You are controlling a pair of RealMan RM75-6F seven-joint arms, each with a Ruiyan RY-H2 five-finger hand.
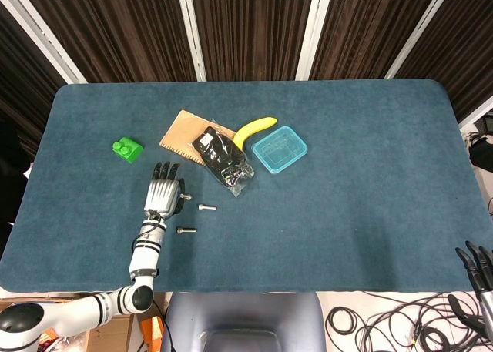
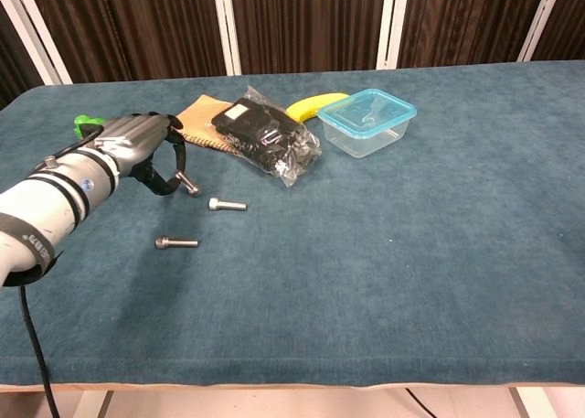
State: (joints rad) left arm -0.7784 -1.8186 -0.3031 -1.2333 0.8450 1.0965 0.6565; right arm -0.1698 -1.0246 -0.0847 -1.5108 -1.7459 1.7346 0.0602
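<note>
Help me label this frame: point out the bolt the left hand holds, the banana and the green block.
bolt (image 2: 189, 185), chest view, on its shaft below the fingers.
banana (image 1: 255, 128), head view, middle of its yellow curve.
green block (image 1: 126, 149), head view, its top face.

A matt, napped teal cloth table cover (image 1: 370, 182) fills the middle of the frame. At lower left, the silver metal-looking left hand (image 1: 163, 195) with black fingers pinches a dull steel bolt (image 2: 187, 183); two more grey metal bolts (image 1: 206, 207) (image 1: 184, 230) lie beside it. Toward the upper middle sit a glossy clear-blue plastic box (image 1: 280, 149), a shiny crinkled plastic bag (image 1: 225, 162), a smooth yellow banana (image 1: 254, 129), a glossy green plastic block (image 1: 127, 149) and a tan, rough-looking ribbed mat (image 1: 181, 134).
</note>
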